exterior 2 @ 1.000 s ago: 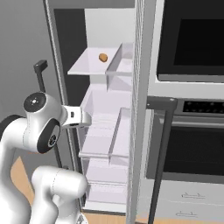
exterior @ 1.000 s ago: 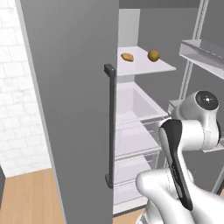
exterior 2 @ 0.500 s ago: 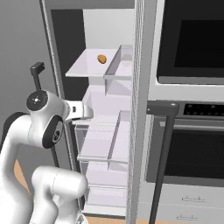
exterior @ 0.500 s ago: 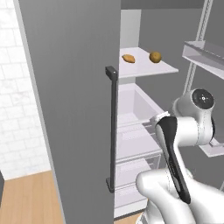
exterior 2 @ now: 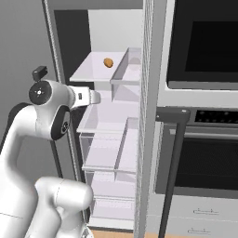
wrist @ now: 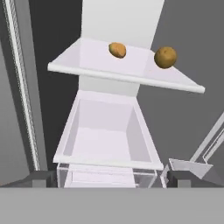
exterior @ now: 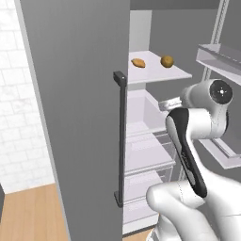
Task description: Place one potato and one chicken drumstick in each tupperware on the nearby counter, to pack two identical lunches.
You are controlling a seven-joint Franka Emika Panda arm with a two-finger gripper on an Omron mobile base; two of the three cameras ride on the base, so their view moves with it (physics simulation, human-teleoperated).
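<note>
The end effector (wrist: 112, 178) faces into an open fridge, its two dark fingertips (wrist: 43, 178) spread wide at the near edge of the hand view and holding nothing. In the right base view the arm's wrist reaches level with the space just under the upper shelf, at the fridge's left side. Just beyond the fingertips in the hand view sits a clear drawer (wrist: 107, 142), a translucent bin with a pale floor and raised walls, open at the top. Above and behind it lies the white shelf (wrist: 83, 65), a flat glass-like plate that spans the fridge's width. Two things rest on that shelf, well apart from the end effector: an orange-brown drumstick (wrist: 117, 50) toward the middle and a rounder tan-brown potato (wrist: 165, 57) to its right, near the shelf's right edge, the two close to each other but not touching. In the left base view the same pair show on the shelf, the drumstick (exterior: 138, 62) to the left and the potato (exterior: 166, 61) to the right, past the edge of the grey fridge door (exterior: 80, 117) with its dark bar handle (exterior: 120, 141). In the right base view one small orange-brown item (exterior 2: 108, 62) shows on the shelf; which of the two it is I cannot tell. To the right of the fridge stands a dark wall oven (exterior 2: 204, 139) with a long handle.
</note>
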